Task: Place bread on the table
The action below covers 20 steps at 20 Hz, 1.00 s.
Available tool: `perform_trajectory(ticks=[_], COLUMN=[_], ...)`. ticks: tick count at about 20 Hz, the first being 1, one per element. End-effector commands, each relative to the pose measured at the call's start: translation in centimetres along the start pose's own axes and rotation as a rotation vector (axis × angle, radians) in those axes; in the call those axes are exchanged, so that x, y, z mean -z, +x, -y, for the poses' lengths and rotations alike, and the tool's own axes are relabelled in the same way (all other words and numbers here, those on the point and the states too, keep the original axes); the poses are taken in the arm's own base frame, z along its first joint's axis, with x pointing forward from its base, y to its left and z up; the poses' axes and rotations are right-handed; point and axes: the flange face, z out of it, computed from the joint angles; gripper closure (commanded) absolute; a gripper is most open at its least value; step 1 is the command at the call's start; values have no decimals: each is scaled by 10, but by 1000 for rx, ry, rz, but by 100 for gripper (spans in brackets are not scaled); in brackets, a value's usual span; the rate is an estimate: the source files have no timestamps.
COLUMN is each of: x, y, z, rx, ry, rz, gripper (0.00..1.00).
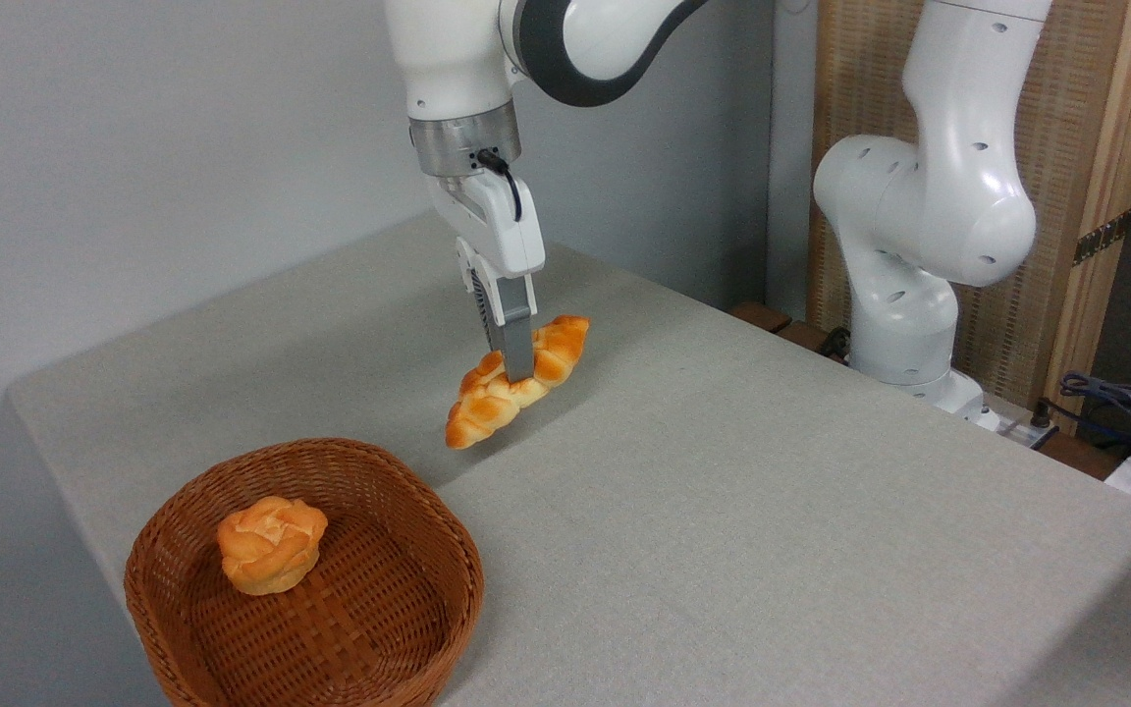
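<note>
A white robot arm reaches down from the top of the view over a large rectangular worktop (723, 511) covered in plain light grey-beige cloth. Its jaws (516, 371) point straight down, with grey fingers (518, 344) closed around the middle of a long braided bread loaf (516, 381), glossy golden-orange with paler cream seams and tapered ends. The jaws are nearly together, pinching the loaf across its width.

The loaf hangs tilted, its upper end pointing to the far right and its lower end dipping toward the near left. A soft shadow lies on the cloth just beneath and to the left of it. Whether the lower tip touches the cloth or floats just above it, I cannot tell. The loaf sits over the middle of the worktop, outside the basket and a little beyond its far rim.

At the near left corner of the worktop stands a round brown wicker basket (399, 628). Inside it, toward its left side, rests a small round knotted orange bun (271, 545).

On the right, behind the far edge of the worktop, the arm's thick white base column (919, 226) rises in front of a pale wooden panel. A tangle of dark cables (1115, 398) lies at the far right edge. A plain pale grey wall fills the left background.
</note>
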Motion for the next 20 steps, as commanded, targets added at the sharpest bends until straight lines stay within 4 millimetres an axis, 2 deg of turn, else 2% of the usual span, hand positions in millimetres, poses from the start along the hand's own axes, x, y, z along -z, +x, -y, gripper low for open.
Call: perform_trajectory(ticks=[1, 6, 12, 16, 17, 20], x=[0, -2, 8, 43, 58, 83], y=[-1, 0, 1, -1, -5, -1], z=[0, 1, 2, 23, 35, 59], rx=[-3, -5, 16, 113, 155, 286], ry=[-21, -22, -27, -71, -71, -80], rz=[-1, -1, -42, -166, -195, -211], gripper=[0, 0, 0, 0, 0, 0])
